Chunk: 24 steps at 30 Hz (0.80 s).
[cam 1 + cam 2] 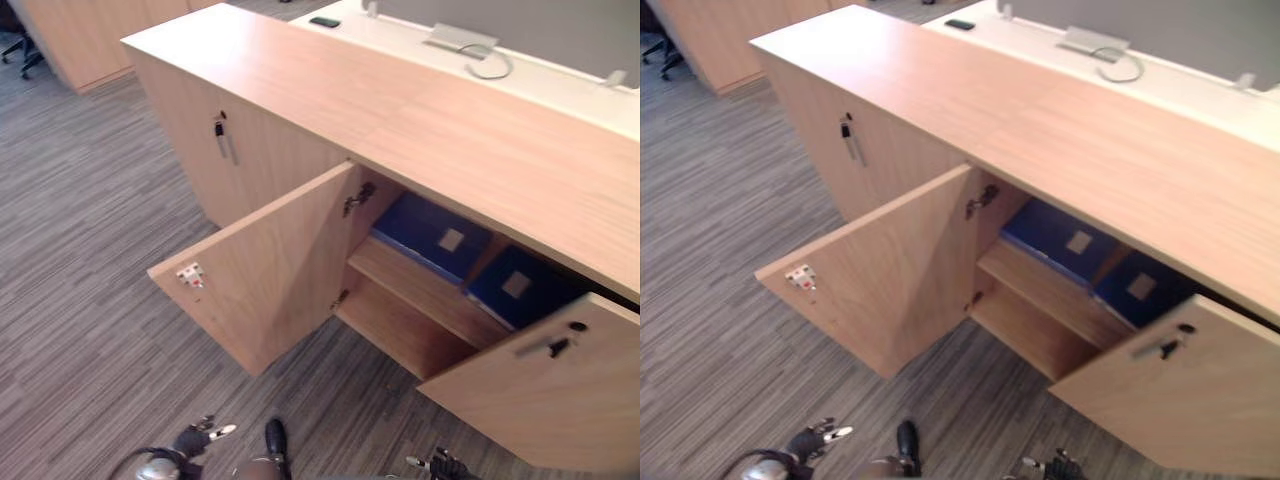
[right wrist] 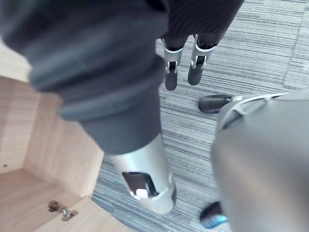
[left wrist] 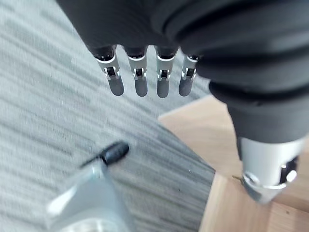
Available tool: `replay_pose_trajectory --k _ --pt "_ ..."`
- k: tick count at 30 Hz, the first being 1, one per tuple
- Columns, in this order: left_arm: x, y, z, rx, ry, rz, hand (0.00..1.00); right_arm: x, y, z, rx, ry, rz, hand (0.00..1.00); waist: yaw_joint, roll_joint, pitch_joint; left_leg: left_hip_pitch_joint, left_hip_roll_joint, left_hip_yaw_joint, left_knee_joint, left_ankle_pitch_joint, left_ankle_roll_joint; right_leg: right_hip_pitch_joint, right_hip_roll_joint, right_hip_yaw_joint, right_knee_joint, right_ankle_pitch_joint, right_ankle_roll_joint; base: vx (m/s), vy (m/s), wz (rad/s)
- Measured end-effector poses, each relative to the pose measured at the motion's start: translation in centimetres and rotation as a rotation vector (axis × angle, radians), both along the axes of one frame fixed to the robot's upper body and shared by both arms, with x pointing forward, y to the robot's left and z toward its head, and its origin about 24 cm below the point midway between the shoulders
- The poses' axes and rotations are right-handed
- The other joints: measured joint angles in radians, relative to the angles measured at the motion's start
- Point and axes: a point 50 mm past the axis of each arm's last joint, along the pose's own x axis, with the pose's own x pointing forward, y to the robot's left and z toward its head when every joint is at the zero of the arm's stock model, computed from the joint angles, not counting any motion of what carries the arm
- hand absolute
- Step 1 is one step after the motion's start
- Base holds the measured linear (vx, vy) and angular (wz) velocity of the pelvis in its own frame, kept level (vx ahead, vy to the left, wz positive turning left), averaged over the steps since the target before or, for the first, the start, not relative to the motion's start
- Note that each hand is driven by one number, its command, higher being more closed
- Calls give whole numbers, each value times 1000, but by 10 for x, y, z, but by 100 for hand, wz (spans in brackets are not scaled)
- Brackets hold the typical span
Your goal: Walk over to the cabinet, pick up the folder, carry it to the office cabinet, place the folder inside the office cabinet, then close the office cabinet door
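two blue folders point(image 1: 432, 232) sit inside the office cabinet point(image 1: 420, 120), both its doors point(image 1: 265, 275) open.

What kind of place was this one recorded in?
Most likely an office: a long low wooden cabinet with open doors and blue folders on its shelf, grey striped carpet, and a white desk with a grey partition behind the cabinet.
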Motion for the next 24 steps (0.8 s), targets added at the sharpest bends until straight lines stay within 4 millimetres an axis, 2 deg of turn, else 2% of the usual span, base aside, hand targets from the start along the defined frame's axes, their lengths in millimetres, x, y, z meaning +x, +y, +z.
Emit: replay_pose_trajectory --k 2,6,8,9,10,11,12,13,16,18,19,21,24 --pt "15 43 35 119 -93 -6 0 -10 4 -2 12 23 -10 0 11 3 -3 30 -15 -42 -99 58 -9 -2 4 -37 25 7 2 228 -5 65" --pt "23 97 82 249 -206 93 0 -9 5 -2 29 -6 -87 0 31 4 -8 65 3 -57 -114 63 -16 28 30 -49 36 44 1 167 -48 17" --pt "26 109 95 309 -231 112 0 -9 9 -3 41 -10 -99 0 40 7 -14 93 30 -51 -114 62 -18 31 41 -45 76 57 -12 134 -82 -14" --pt "28 112 98 360 -230 108 0 -9 11 -3 49 -20 -120 0 41 28 -17 107 58 -51 -114 61 -18 13 48 -33 122 46 -11 118 -129 -19" --pt "30 113 99 388 -230 108 0 -8 11 -2 52 -26 -123 0 40 35 -24 108 70 -50 -114 61 -20 9 63 -21 104 14 -9 34 -156 -18" --pt "38 115 104 429 -248 125 0 -4 13 -2 58 -41 -113 0 40 34 -26 110 80 -37 -115 64 -25 3 89 -19 9 8 -13 -48 -155 -13" --pt "43 114 107 446 -257 123 0 -4 13 -2 57 -42 -112 0 39 29 -27 110 79 -32 -115 62 -36 -8 94 -14 -24 41 -30 -114 -164 -10" --pt "54 110 108 465 -276 120 0 -5 9 -1 48 -39 -113 0 39 30 -30 116 80 -29 -116 53 -61 -11 98 -18 -30 55 -12 -100 -136 -28" --pt "70 101 108 501 -298 122 0 -9 1 -1 32 -29 -115 0 36 65 -34 139 112 -2 -122 63 -78 -8 120 4 -41 46 -17 -83 -106 -37" --pt "93 88 116 502 -366 116 0 -14 -5 0 18 -14 -114 0 32 83 -35 139 129 -2 -122 61 -81 -9 137 4 -42 45 -20 -111 -70 -9" --pt "106 79 125 527 -431 101 0 -20 -6 -1 17 3 -118 0 27 80 -37 139 138 -1 -122 62 -87 -10 145 5 -43 43 -23 -76 -18 -1" --pt "116 70 131 553 -470 76 0 -25 -6 -1 16 16 -122 0 20 76 -35 139 142 1 -122 58 -97 -12 148 6 -43 42 -24 -57 9 -3" --pt "120 62 128 589 -478 56 0 -31 -6 -2 17 29 -127 0 17 65 -33 139 140 27 -122 54 -99 -29 143 33 -44 45 -25 -8 50 -21"
